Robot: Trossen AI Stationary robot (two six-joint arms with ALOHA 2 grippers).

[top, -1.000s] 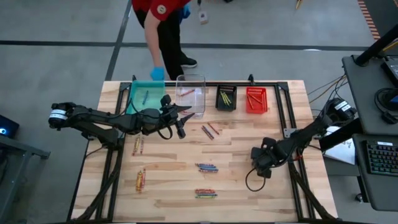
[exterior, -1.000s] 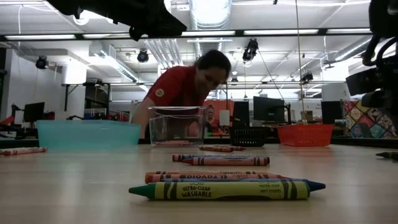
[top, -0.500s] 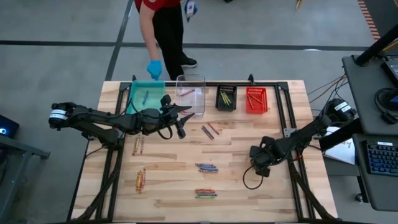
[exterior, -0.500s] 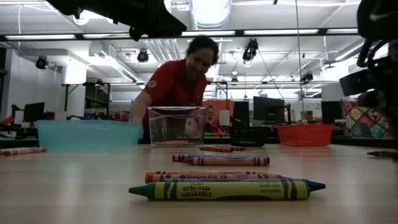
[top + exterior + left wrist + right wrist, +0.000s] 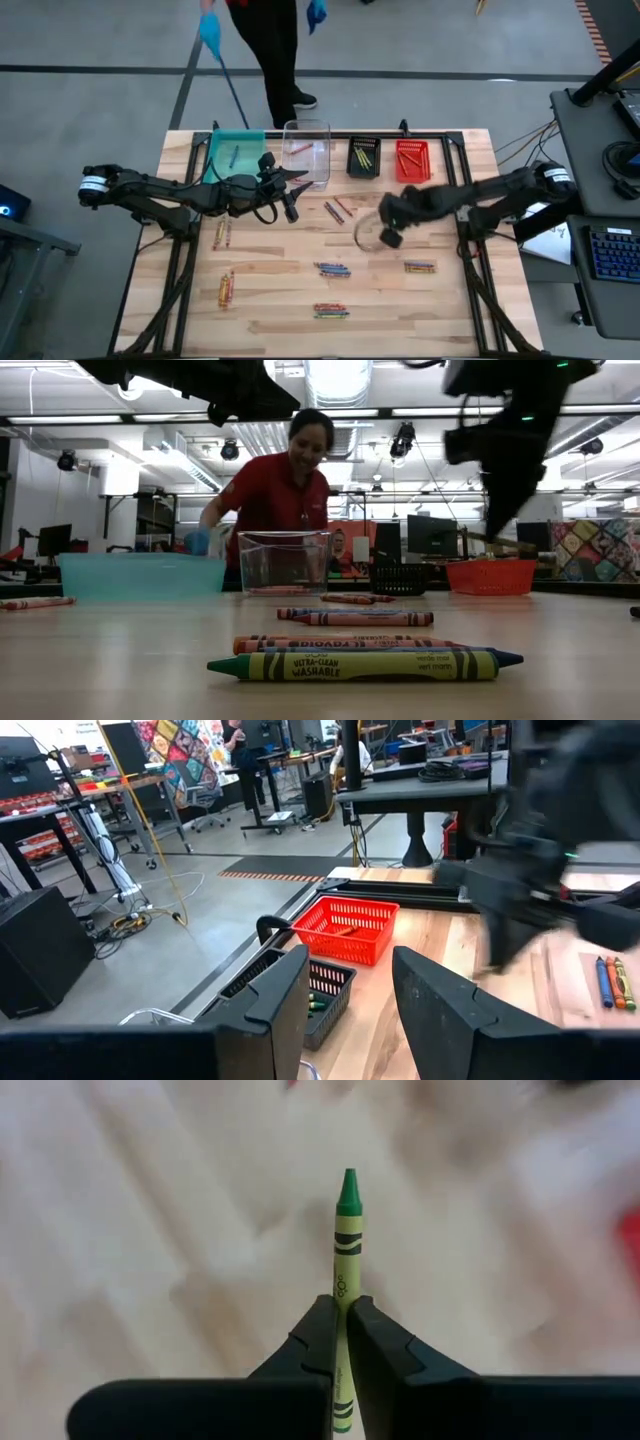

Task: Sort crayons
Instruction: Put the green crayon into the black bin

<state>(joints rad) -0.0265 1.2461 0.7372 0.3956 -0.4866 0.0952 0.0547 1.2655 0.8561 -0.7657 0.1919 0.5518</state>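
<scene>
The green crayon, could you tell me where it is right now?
The green crayon is pinched in the right gripper, which in the high view hangs over the table's middle right, just below the red bin.

Four bins [image 5: 361, 158] line the table's [image 5: 450, 310] far edge, crayons [image 5: 331, 269] scattered nearer.

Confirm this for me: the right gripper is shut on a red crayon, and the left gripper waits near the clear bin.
One thing is wrong: the crayon in the right gripper is green, as the right wrist view shows. The gripper is shut on it, and the left gripper does wait near the clear bin.
</scene>
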